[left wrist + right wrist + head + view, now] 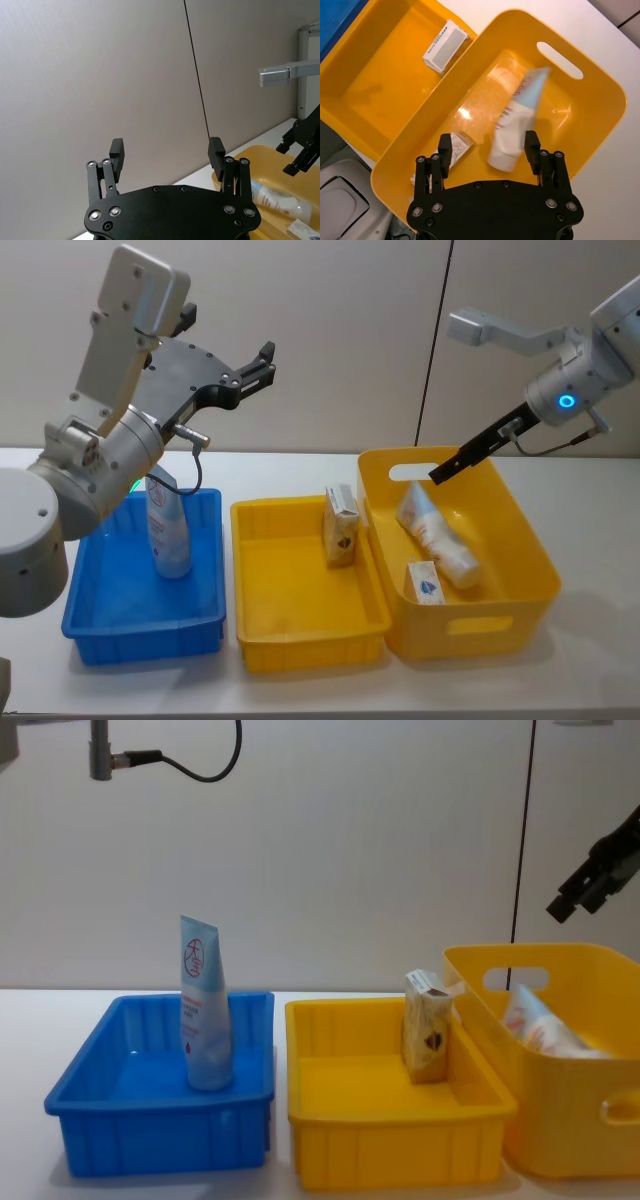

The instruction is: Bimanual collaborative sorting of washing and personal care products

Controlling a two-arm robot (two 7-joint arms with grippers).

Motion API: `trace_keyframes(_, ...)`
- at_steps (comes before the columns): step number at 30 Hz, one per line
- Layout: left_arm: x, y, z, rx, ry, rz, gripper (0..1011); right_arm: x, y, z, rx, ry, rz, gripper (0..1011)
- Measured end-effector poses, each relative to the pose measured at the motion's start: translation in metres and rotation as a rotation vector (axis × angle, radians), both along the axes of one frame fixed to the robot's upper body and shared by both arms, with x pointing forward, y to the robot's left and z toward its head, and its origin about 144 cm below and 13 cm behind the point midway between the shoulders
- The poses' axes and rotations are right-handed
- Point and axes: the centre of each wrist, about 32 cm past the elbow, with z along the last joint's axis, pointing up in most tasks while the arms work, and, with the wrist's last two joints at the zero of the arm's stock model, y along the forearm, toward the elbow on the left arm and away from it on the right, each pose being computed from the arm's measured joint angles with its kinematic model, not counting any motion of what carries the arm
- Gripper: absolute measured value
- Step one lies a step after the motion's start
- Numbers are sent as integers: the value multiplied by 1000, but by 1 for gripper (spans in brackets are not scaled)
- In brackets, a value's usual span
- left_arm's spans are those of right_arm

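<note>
A pale-blue tube [168,530] stands upright in the blue tray [100,625], and a tan speckled box [340,525] stands on end in the yellow tray [300,640], leaning against its right-hand wall. Two products lie unsorted in the handled yellow basket [520,580]: a whitish tube [435,532] lying slantwise and a small box [425,583] near the front wall. The right pincer [470,452] hangs above the basket's back rim with its jaws spread wide and nothing between them; the left pincer [250,367] is raised high over the blue tray, also wide and empty. The step in hand looks like the next pick from the basket. That calls for the right pincer to descend inside the walls and close across the whitish tube's width. All three containers sit on the white worktop [590,500].
</note>
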Motion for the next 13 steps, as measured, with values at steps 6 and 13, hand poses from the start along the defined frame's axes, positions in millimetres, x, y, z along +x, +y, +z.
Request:
trace_keyframes(6,0,0,0,0,0,0,1001,0,0,0,0,1,0,986)
trace_keyframes(13,0,0,0,0,0,0,1001,0,0,0,0,1,0,1002)
